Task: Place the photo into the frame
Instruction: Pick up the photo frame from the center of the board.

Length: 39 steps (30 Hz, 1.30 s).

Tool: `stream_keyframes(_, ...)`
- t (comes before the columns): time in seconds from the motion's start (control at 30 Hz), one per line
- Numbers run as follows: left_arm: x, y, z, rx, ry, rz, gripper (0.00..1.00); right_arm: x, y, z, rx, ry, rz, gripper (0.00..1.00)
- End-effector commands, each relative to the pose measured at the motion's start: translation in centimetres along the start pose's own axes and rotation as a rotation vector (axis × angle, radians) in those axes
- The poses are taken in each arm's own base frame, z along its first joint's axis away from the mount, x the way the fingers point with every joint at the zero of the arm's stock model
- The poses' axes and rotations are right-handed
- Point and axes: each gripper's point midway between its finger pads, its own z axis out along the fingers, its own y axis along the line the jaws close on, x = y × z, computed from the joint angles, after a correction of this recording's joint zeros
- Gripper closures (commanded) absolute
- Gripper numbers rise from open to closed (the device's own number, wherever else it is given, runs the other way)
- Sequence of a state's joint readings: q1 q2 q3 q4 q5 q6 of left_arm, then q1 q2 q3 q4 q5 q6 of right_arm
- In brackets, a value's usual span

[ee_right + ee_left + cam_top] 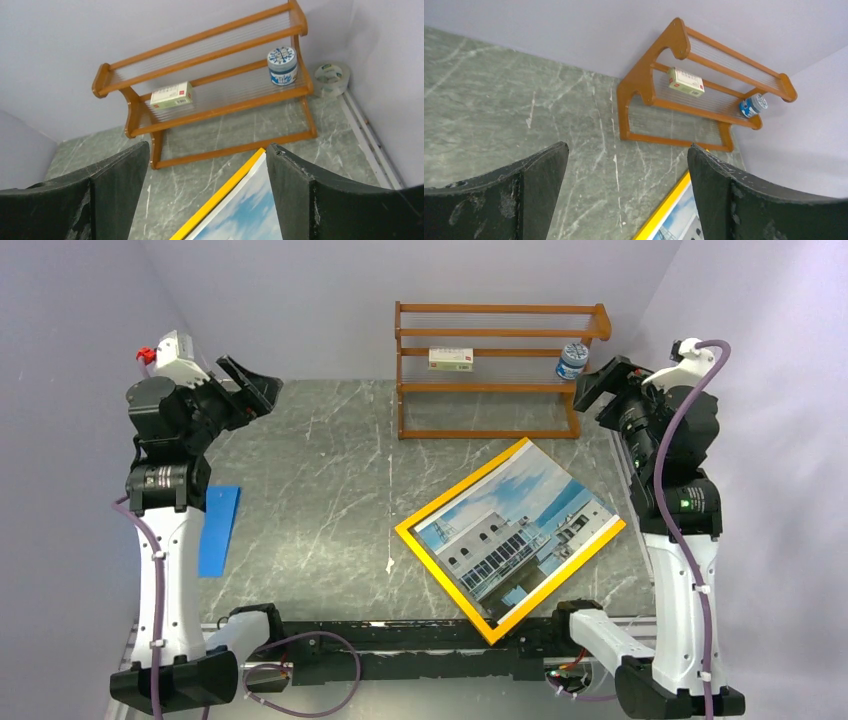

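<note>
The yellow frame (432, 508) lies flat and turned at an angle on the right half of the table, front up. The photo (515, 530) of a white building under blue sky lies loose on it, not yet fitted in, picture side up. The frame's yellow edge also shows in the left wrist view (670, 206) and the right wrist view (220, 197), with the photo's sky (247, 212) beside it. My left gripper (250, 385) is open and empty, raised at the far left. My right gripper (600, 382) is open and empty, raised at the far right above the frame's far corner.
An orange-brown wooden shelf rack (490, 370) stands at the back with a small box (451, 359) and a blue-lidded jar (572, 359) on it. A small blue sheet (219, 528) lies at the left edge. A tape roll (330, 78) lies in the back right corner.
</note>
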State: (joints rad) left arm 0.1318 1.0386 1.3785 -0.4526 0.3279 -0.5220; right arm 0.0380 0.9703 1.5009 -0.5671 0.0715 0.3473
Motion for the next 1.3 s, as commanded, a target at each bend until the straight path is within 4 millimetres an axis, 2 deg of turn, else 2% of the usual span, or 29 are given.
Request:
stream_keyframes(0.0, 1.3, -0.7, 1.0, 0.077, 0.038, -0.042, 0.06, 0.0, 0.6, -0.8, -0.044, -0.009, 0.005, 0.09)
stream_keyframes(0.13, 4.0, 0.1, 1.9, 0.085, 0.109, -0.103, 0.06, 2.1, 0.4, 0.0, -0.045, 0.056, 0.015, 0.08)
stream_keyframes(0.2, 5.6, -0.1, 2.4, 0.134, 0.178, -0.119, 0.06, 3.5, 0.1, 0.6, -0.027, 0.111, 0.019, 0.09)
stream_keyframes(0.37, 11.0, -0.2, 4.1, 0.238, 0.379, -0.198, 0.06, 8.1, 0.2, 1.5, -0.06, 0.275, 0.038, 0.11)
stream_keyframes(0.43, 14.3, -0.2, 4.9, 0.238, 0.472, -0.189, 0.06, 10.7, -0.1, 1.7, -0.052, 0.35, 0.083, 0.13)
stream_keyframes(0.47, 16.6, -1.0, 5.2, 0.246, 0.535, -0.162, 0.07, 12.3, -0.3, 1.8, -0.044, 0.392, 0.113, 0.14)
stream_keyframes(0.5, 18.8, -0.8, 5.7, 0.234, 0.591, -0.128, 0.1, 14.3, -0.6, 1.8, -0.033, 0.448, 0.152, 0.15)
stream_keyframes(0.63, 25.8, -1.1, 6.6, 0.244, 0.781, -0.062, 0.26, 21.4, -1.4, 1.1, 0.005, 0.645, 0.272, 0.19)
stream_keyframes(0.7, 28.6, -1.8, 6.8, 0.278, 0.856, -0.033, 0.33, 24.3, -2.1, 0.6, 0.049, 0.719, 0.32, 0.2)
stream_keyframes(0.8, 32.3, -2.8, 7.4, 0.294, 0.926, 0.058, 0.35, 27.6, -2.8, -0.2, 0.082, 0.791, 0.378, 0.21)
stream_keyframes(0.93, 36.1, -3.9, 8.7, 0.302, 0.973, 0.201, 0.36, 30.4, -3.3, -0.8, 0.119, 0.843, 0.449, 0.21)
stream_keyframes(1.03, 39.2, -4.9, 9.2, 0.345, 1.047, 0.309, 0.42, 32.2, -3.6, -1.3, 0.144, 0.883, 0.495, 0.21)
stream_keyframes(1.07, 41.0, -4.9, 9.3, 0.342, 1.085, 0.356, 0.43, 32.9, -3.7, -1.5, 0.152, 0.9, 0.507, 0.21)
stream_keyframes(1.1, 41.2, -5.0, 9.8, 0.335, 1.085, 0.399, 0.46, 33.2, -3.8, -1.7, 0.161, 0.91, 0.511, 0.21)
stream_keyframes(1.17, 42.9, -4.7, 10.7, 0.308, 1.107, 0.473, 0.48, 34.1, -4.3, -2.0, 0.192, 0.933, 0.512, 0.21)
stream_keyframes(1.27, 44.8, -4.3, 12.0, 0.277, 1.12, 0.534, 0.46, 34.6, -4.7, -2.2, 0.213, 0.947, 0.502, 0.22)
